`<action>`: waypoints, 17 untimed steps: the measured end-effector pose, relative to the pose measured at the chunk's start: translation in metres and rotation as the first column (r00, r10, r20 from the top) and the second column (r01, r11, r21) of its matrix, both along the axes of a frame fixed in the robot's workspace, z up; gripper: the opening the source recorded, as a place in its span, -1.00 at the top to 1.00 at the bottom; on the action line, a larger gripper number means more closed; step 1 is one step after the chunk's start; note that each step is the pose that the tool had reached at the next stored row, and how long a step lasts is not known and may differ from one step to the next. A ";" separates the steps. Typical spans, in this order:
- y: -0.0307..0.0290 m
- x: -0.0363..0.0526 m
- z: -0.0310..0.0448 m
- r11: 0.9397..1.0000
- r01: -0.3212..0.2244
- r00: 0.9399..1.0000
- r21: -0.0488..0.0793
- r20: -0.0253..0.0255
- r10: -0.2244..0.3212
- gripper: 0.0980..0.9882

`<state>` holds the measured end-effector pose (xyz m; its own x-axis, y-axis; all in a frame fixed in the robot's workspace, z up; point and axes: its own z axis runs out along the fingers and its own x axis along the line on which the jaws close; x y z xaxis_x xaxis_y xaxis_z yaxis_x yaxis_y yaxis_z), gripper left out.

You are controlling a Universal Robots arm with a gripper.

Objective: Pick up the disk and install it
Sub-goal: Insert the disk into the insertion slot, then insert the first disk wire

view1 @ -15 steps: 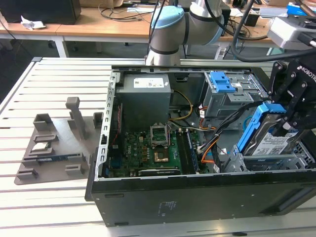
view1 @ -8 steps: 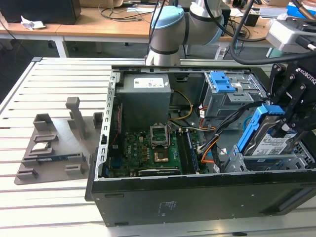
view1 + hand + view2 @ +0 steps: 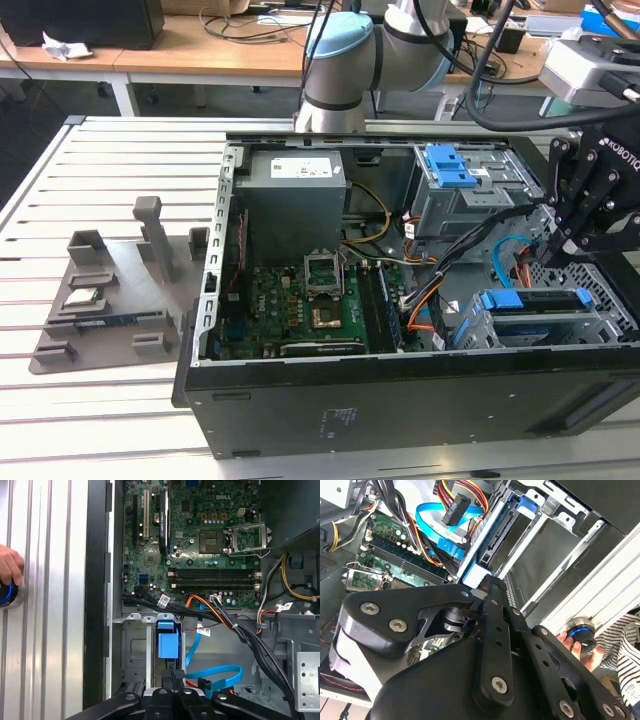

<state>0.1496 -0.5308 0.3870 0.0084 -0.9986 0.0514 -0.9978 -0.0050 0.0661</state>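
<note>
Disk [image 3: 528, 300] sits edge-up in lower drive cage [image 3: 560, 325] at case front, blue carrier visible. My gripper [image 3: 552, 250] hovers just above it, fingers drawn narrow together, holding nothing I see. Judging insertion mostly done; full seating unconfirmed.

We see the open computer case [image 3: 400, 410] on the slatted table [image 3: 100, 200], a fixture tray [image 3: 110, 300] at the exterior view's left, the disk [image 3: 535, 300] inside its bay at the right.
</note>
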 end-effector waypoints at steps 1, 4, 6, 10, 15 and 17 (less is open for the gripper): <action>0.0000 0.0000 0.0000 1.000 0.000 1.000 0.000 0.000 0.000 0.98; 0.0000 0.0000 0.0000 1.000 0.000 1.000 0.000 0.000 0.000 0.98; 0.0000 0.0000 0.0000 1.000 0.000 1.000 0.000 0.000 0.000 0.98; 0.0000 0.0000 0.0000 1.000 0.000 1.000 -0.001 0.000 0.000 0.98; 0.0005 0.0022 -0.0018 1.000 0.000 1.000 -0.002 0.000 0.000 0.98; 0.0039 0.0081 -0.0033 1.000 0.000 1.000 -0.002 0.000 0.000 0.98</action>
<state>0.1577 -0.5270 0.3836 0.0087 -0.9985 0.0533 -0.9978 -0.0052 0.0661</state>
